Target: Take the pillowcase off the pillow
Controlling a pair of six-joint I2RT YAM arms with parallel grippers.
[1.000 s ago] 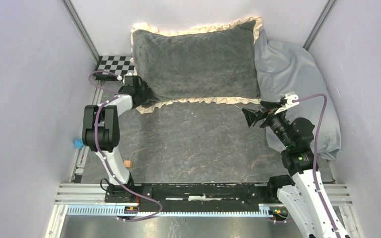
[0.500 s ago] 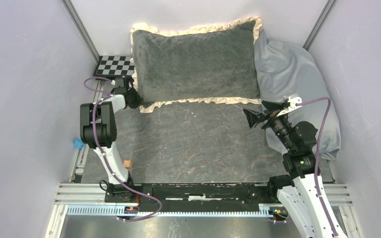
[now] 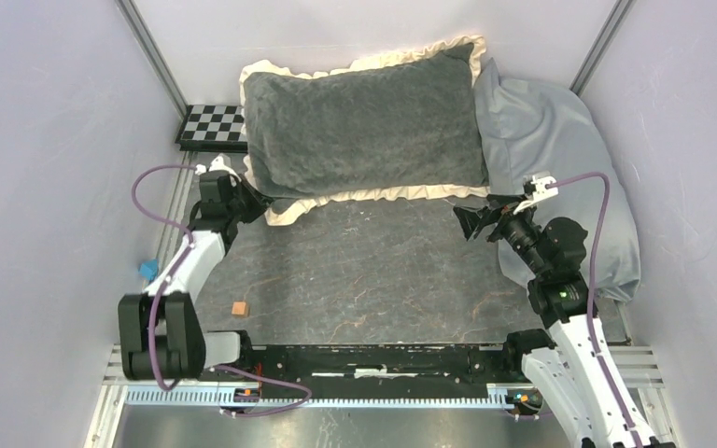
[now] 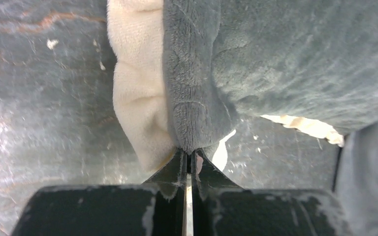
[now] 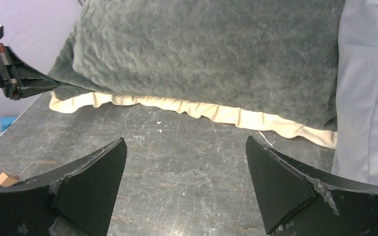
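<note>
two grippers differ: the left gripper [image 4: 188, 156] is pressed together, pinching the near-left corner of the pillowcase [image 3: 364, 121], which lies grey plush face up at the far side of the desk [image 3: 373, 280]. the right gripper [image 5: 186, 147] hangs spread wide above the desk, touching nothing, near a pale blue-grey pillow [image 3: 551, 140].

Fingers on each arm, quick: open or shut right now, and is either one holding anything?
Left gripper: fingers closed on a frilled corner of the pillowcase.
Right gripper: fingers wide open, holding nothing.
</note>
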